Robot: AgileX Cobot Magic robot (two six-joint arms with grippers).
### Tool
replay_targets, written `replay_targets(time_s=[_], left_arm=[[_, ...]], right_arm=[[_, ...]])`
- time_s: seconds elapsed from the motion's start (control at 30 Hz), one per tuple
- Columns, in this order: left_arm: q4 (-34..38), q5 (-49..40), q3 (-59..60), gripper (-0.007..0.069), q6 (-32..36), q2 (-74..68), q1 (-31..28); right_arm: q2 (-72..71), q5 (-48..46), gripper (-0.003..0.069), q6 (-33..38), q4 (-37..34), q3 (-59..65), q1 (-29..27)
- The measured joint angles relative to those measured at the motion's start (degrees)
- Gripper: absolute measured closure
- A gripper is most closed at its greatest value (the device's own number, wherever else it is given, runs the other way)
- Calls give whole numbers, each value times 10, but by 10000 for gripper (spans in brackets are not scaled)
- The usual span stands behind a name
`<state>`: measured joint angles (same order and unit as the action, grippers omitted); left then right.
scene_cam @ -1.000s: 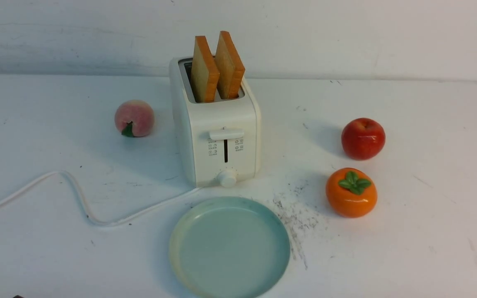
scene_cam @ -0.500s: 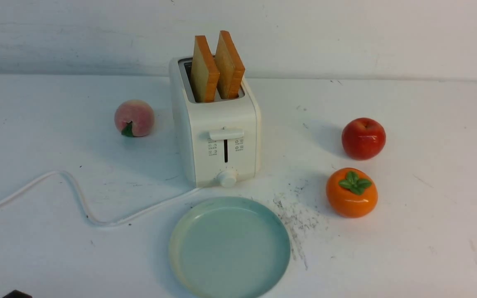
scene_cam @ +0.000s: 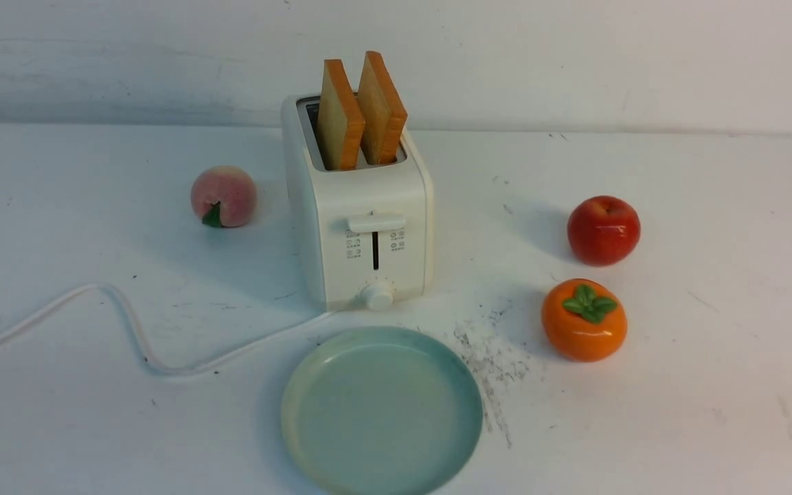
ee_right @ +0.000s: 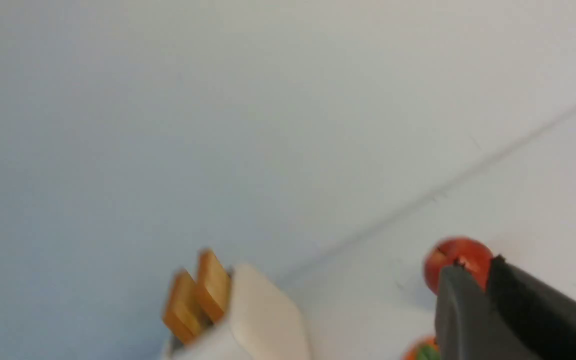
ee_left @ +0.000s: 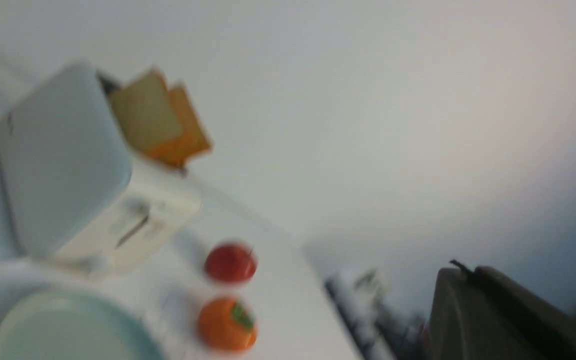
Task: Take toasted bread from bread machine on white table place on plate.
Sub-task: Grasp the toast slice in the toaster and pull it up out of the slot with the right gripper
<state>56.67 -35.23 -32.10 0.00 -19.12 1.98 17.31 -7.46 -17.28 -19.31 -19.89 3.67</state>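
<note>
Hovering apart from the toasted bread (scene_cam: 341, 117), left hand (ee_left: 462, 267) is closed and right hand (ee_right: 490, 264) is still closing, both empty.

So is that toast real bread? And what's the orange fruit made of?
The toasted bread looks fake, maybe foam or plastic: flat faces, sharp even orange edges. The orange fruit looks like glossy plastic or ceramic: smooth, shiny skin. I can't be sure.

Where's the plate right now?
Front view: the plate sits on the white table in front of the bread machine, cord to its left, orange persimmon to its right.
</note>
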Motion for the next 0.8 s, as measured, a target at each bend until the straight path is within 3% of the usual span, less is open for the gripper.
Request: replay_targets(time_s=[0.03,0.07,0.1,0.2,0.3,0.33,0.37,0.47,0.67,0.8], left_arm=[[-6,-47,-5,638,15,-42,0],[-7,-56,-5,638,17,-42,0],[-16,-129,-6,638,35,-114,0],[-29,-211,-6,638,50,-209,0],[-31,-231,-6,638,53,-265,0],[-31,-233,-6,638,58,-309,0],[-31,-233,-6,638,60,-313,0],[-32,-224,-8,638,75,-375,0],[-37,-191,-8,638,100,-423,0],[-48,-175,-8,638,108,-438,0]], right_arm=[[30,-59,630,17,9,-25,0],[30,-59,635,17,10,-30,0],[81,-153,666,42,12,-68,0],[156,-263,677,99,1,-111,0],[214,-333,677,160,-26,-135,0],[262,-392,675,217,-66,-155,0],[274,-408,674,223,-71,-160,0],[379,-531,668,323,-178,-202,0],[488,-596,667,440,-351,-266,3],[553,-595,666,492,-404,-362,45]])
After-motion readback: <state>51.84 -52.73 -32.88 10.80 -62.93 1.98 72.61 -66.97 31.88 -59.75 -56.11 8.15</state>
